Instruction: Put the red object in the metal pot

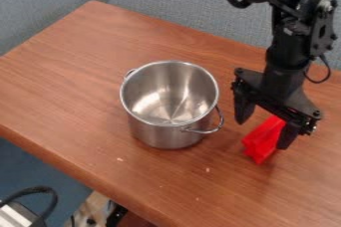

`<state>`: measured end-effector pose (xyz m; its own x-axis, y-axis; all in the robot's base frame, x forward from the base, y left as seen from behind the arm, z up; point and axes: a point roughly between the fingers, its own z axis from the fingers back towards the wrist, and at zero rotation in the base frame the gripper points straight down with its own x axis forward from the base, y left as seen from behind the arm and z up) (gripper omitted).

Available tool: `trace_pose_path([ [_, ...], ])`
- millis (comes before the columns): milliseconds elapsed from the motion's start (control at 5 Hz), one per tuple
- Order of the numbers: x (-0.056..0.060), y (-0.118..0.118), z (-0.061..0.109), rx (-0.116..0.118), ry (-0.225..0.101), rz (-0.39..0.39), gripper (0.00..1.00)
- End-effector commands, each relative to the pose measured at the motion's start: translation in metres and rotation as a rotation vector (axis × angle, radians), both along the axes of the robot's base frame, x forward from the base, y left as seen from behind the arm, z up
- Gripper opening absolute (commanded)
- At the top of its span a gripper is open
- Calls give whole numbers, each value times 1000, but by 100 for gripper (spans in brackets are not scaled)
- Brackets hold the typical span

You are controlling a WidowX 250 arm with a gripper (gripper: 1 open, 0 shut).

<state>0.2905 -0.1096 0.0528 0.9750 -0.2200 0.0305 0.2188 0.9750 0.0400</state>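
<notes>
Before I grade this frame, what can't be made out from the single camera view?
- Upper end of the red object: hidden behind the gripper, so contact with the fingers is unclear.
- Arm above the wrist: cut off by the top edge.
- Metal pot near inner wall: hidden by its own rim.

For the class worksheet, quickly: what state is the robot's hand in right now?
Hand: open, fingers straddling the top of the red object, not closed on it.

- The arm point(300, 32) is matte black, built of blocky segments.
- A rounded black housing sits at its top.
- The gripper point(274, 112) is black too, with two dark fingers point(242, 100) on a wide crossbar.
</notes>
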Motion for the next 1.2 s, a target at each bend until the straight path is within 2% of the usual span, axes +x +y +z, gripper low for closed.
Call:
trace_pose_path([
  [0,18,-2,17,-40,-92,80,100],
  [200,23,-5,6,-42,-92,148,100],
  [800,33,-14,21,-67,-102,28,100],
  [1000,29,-11,12,-72,-109,45,100],
])
